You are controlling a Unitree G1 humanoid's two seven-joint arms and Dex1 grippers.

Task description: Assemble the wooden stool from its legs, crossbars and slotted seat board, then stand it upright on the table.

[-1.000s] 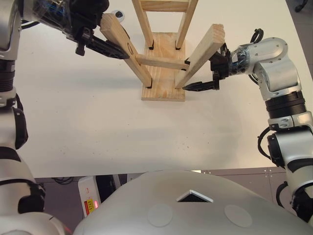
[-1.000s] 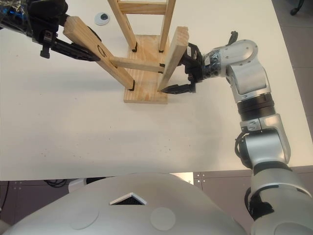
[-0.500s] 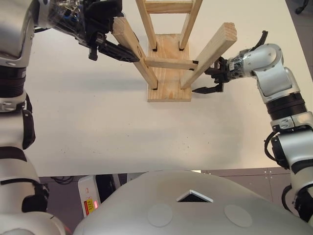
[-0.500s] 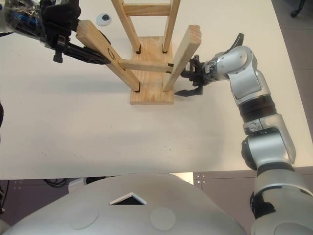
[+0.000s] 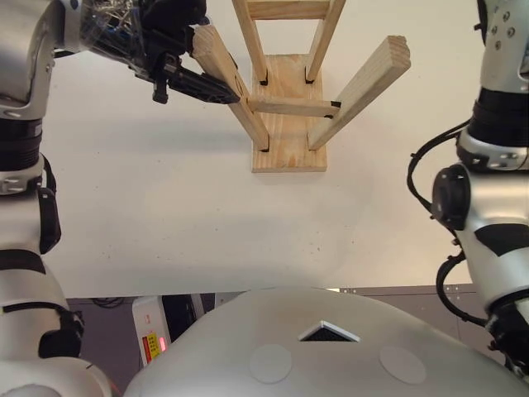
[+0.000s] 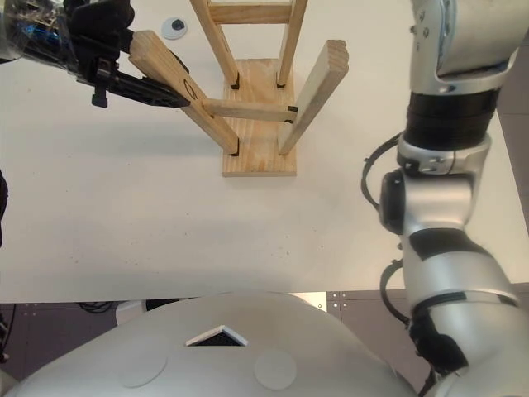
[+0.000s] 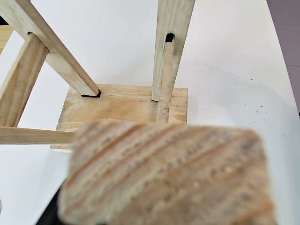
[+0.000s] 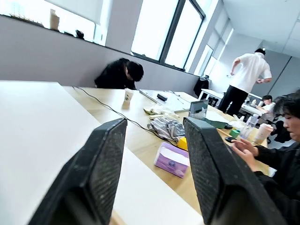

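Since a moment ago, the right arm has let go and gone up high, away from the stool (image 5: pixel 289 106). It sits upside down on the table (image 5: pixel 165 207), with its seat board (image 5: pixel 289 157) flat and its legs sticking up and leaning out. The left gripper (image 5: pixel 207 83) is closed on the front left leg (image 5: pixel 250 124), coming from the left side. The right gripper (image 8: pixel 154 136) is half open and far off. So the left arm looks like the near one for flipping the stool onto its feet.
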